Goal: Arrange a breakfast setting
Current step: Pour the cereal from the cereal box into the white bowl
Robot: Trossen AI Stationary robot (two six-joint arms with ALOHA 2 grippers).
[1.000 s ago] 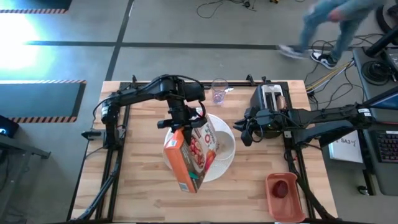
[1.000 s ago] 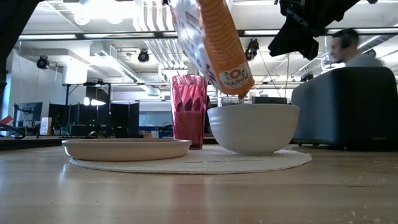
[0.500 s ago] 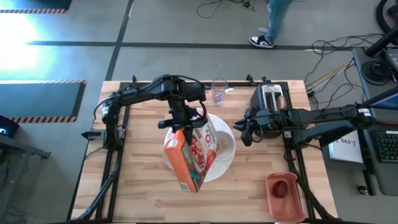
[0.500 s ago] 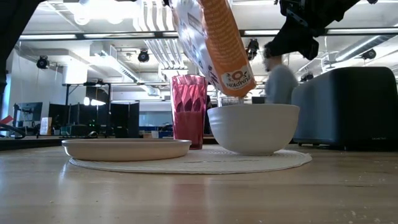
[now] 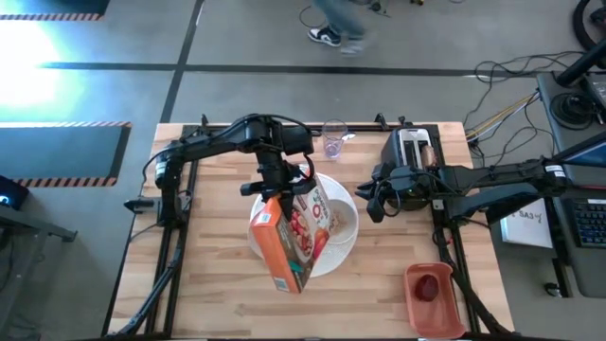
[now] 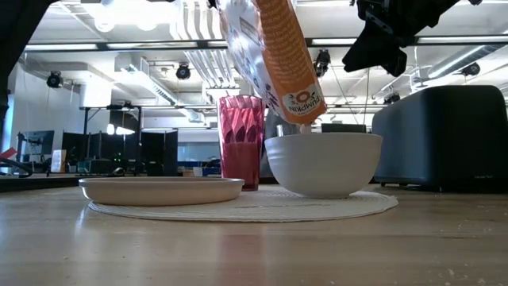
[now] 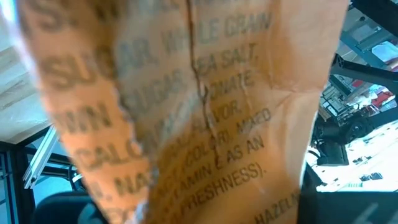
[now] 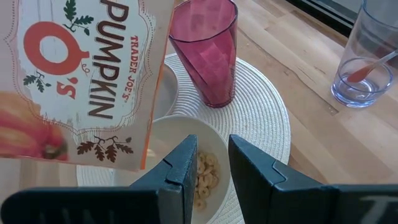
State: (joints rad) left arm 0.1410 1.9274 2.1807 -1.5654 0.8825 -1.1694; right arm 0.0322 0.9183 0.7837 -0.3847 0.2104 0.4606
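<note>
tilting over the white bowl (image 5: 343, 220), the cereal box (image 5: 289, 239) hangs from the left end effector (image 5: 272, 192), whose fingers are closed on the box's upper end; the box's open lower end sits just above the bowl's rim in the low view. the bowl (image 8: 186, 155) rests on a round white woven mat (image 8: 261, 118) and already has a few cereal rings (image 8: 204, 174) in it. the pink cup (image 8: 210, 50) stands upright on the same mat, just behind the bowl, and a small white plate (image 6: 161, 189) lies on the mat beside the bowl. a clear purplish glass (image 5: 333, 138) stands off the mat near the far edge of the bench (image 5: 218, 284), with something small and reddish at its bottom. the right end effector (image 5: 374, 202) hovers to the right of the mat, in front of the toaster (image 5: 413, 150), fingers only slightly apart and holding nothing. a red tray (image 5: 432, 296) holding a small red fruit (image 5: 428, 289) sits at the near right corner of the bench. a person's legs (image 5: 338, 24) cross the floor beyond.
</note>
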